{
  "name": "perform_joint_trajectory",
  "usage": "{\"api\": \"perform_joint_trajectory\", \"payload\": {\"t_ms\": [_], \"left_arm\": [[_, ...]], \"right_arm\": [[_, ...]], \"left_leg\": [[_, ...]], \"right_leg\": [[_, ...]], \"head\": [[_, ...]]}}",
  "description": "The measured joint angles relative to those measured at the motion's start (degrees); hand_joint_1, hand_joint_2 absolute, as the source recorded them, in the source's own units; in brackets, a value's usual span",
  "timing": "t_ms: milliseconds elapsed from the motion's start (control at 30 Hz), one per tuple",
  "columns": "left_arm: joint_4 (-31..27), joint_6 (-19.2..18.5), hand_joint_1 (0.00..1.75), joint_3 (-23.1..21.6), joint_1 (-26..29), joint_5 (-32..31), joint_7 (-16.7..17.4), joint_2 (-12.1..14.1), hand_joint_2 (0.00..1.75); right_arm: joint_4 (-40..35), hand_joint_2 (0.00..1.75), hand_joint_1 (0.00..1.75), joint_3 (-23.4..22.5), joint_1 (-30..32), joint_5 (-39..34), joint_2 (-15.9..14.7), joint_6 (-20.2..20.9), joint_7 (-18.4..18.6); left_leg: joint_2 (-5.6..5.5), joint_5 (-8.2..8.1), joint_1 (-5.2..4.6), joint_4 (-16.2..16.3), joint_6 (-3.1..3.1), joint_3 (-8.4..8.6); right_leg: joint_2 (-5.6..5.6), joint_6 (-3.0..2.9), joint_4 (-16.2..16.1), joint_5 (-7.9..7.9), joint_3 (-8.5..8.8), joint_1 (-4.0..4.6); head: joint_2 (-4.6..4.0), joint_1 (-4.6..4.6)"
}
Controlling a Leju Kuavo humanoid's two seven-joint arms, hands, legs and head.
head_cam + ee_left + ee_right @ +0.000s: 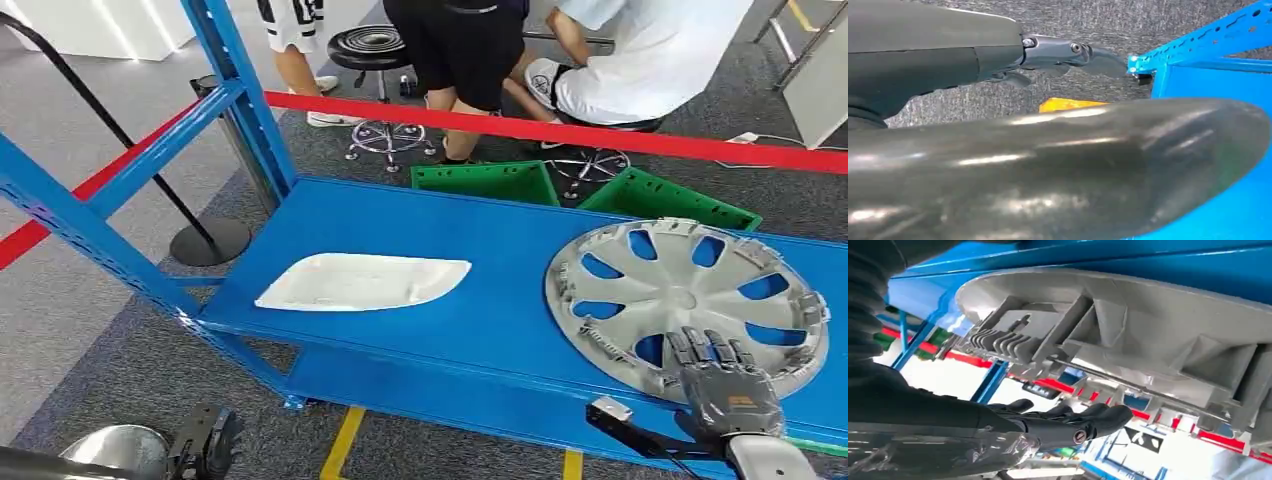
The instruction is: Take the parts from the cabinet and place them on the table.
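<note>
Silver hubcap (686, 303), no legible writing

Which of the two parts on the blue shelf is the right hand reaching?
The round silver spoked wheel cover; the right hand sits at its near rim. The flat white panel lies apart, untouched.

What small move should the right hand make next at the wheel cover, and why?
Probably close the fingers on the near rim of the round silver plastic wheel cover. The right hand lies at that rim on the blue metal shelf, with its fingers apparently not yet closed around it.
</note>
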Motion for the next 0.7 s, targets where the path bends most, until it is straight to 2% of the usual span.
{"api": "perform_joint_trajectory", "payload": {"t_ms": [100, 233, 267, 300, 467, 700], "left_arm": [[0.0, 0.0, 0.00, 0.0, 0.0, 0.0, 0.0, -0.1, 0.00], [0.0, 0.0, 0.00, 0.1, 0.0, -0.1, 0.0, -0.1, 0.00], [0.0, 0.0, 0.00, 0.1, 0.0, -0.1, 0.0, -0.1, 0.00], [0.0, 0.0, 0.00, 0.2, 0.0, -0.1, 0.0, -0.1, 0.00], [0.0, 0.0, 0.00, 0.3, 0.0, -0.2, -0.2, -0.1, 0.00], [0.0, 0.0, 0.00, 0.5, 0.0, -0.2, -0.2, -0.1, 0.00]], "right_arm": [[-0.2, 1.75, 0.00, 0.0, 0.1, 1.5, 0.5, 0.0, 0.0], [0.0, 1.75, 0.00, -0.5, -1.0, -2.1, 0.6, 2.4, -2.7], [0.2, 1.75, 1.59, -0.7, -1.3, -3.1, 0.6, 2.8, -3.2], [0.4, 1.75, 1.75, -0.9, -1.4, -3.9, 0.6, 3.1, -3.6], [1.4, 1.75, 1.75, -1.4, -1.5, -6.9, 0.6, 4.0, -4.5], [2.1, 1.75, 1.75, -1.4, -1.2, -7.0, 0.6, 4.2, -4.6]], "left_leg": [[0.00, 0.14, -0.02, 0.0, 0.03, -0.18], [0.01, 0.25, -0.01, 0.0, -0.03, -0.30], [0.02, 0.26, -0.01, 0.0, -0.02, -0.30], [0.02, 0.26, -0.01, 0.0, -0.02, -0.29], [0.16, 0.31, 0.01, 0.0, -0.08, -0.31], [0.36, 0.65, 0.01, 0.0, -0.07, -0.60]], "right_leg": [[0.01, 0.05, 0.0, 0.15, -0.19, -0.02], [0.08, -0.01, 0.0, 0.30, -0.38, -0.03], [0.10, -0.01, 0.0, 0.31, -0.39, -0.03], [0.10, -0.01, 0.0, 0.32, -0.39, -0.03], [0.30, -0.15, 0.0, 0.45, -0.48, 0.01], [0.48, -0.14, 0.0, 0.83, -0.83, 0.01]], "head": [[0.00, 0.00], [0.00, 0.00], [0.00, 0.00], [0.00, -0.02], [0.00, 0.00], [0.00, 0.02]]}}
